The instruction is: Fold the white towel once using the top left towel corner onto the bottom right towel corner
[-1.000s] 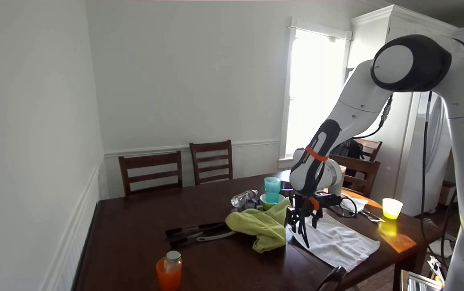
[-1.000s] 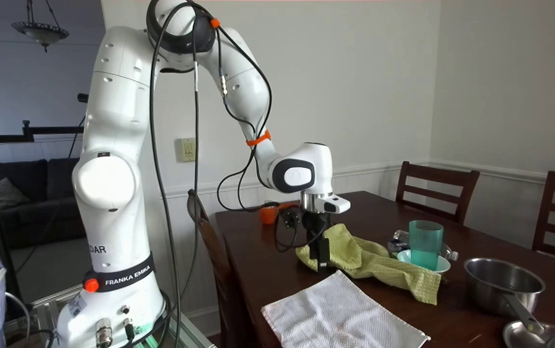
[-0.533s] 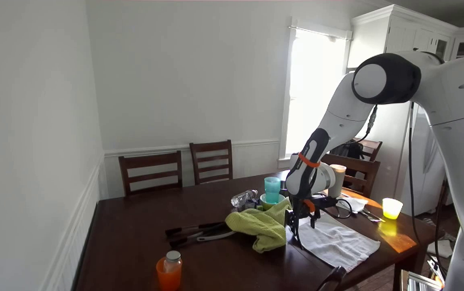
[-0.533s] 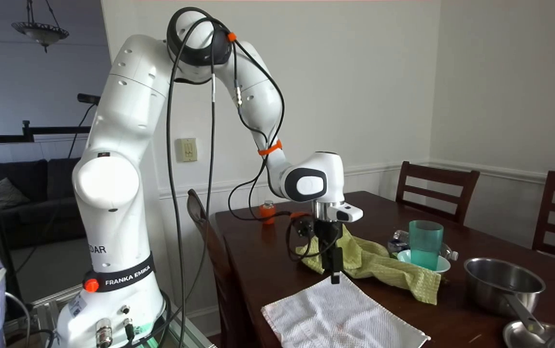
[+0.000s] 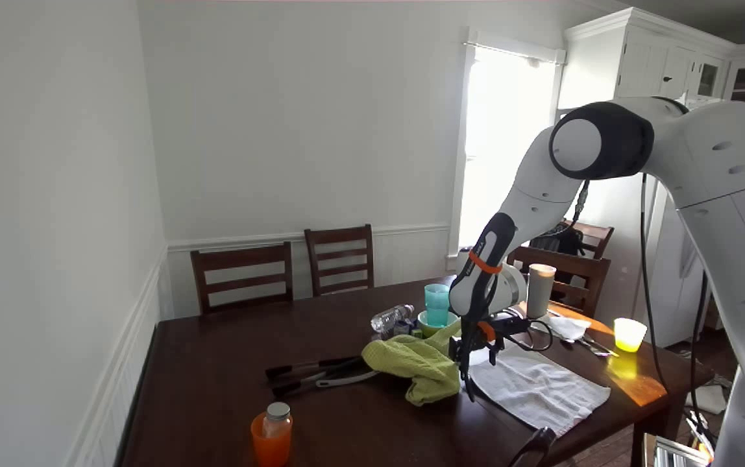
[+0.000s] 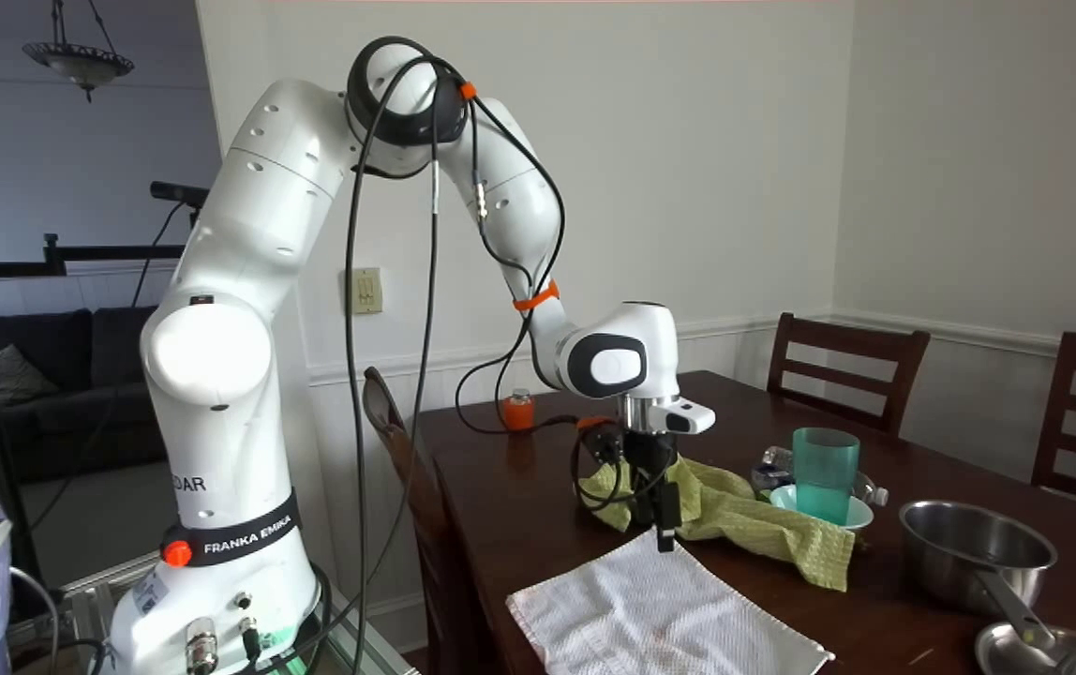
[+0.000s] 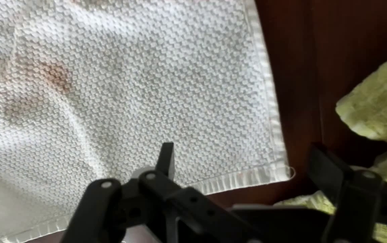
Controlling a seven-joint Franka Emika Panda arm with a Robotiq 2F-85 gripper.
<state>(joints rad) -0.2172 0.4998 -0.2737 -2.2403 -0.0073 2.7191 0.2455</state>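
The window [image 5: 510, 149] glares white; sunlight patches the table [image 5: 646, 388].

- Arm [image 6: 280, 159]: white, smooth, rounded, with thin seams and small round dimples.
- Joint cap [image 5: 577, 144]: a white disc ringed in black.
- Cables [image 6: 350, 319]: black, slim, running in loose loops outside the arm.
- Band [image 6: 536, 296]: orange, wrapped round the arm.
- Collar [image 6: 231, 541] at the base [image 6: 191, 591]: black, lettered "FRANKA EMIKA" in white, with a red button [image 6: 177, 553].
- Wrist ring [image 6: 635, 412]: bare, shiny metal.
- Pincer [image 7: 241, 148]: matt black, built of angular links, with pale round screws [image 7: 106, 184].
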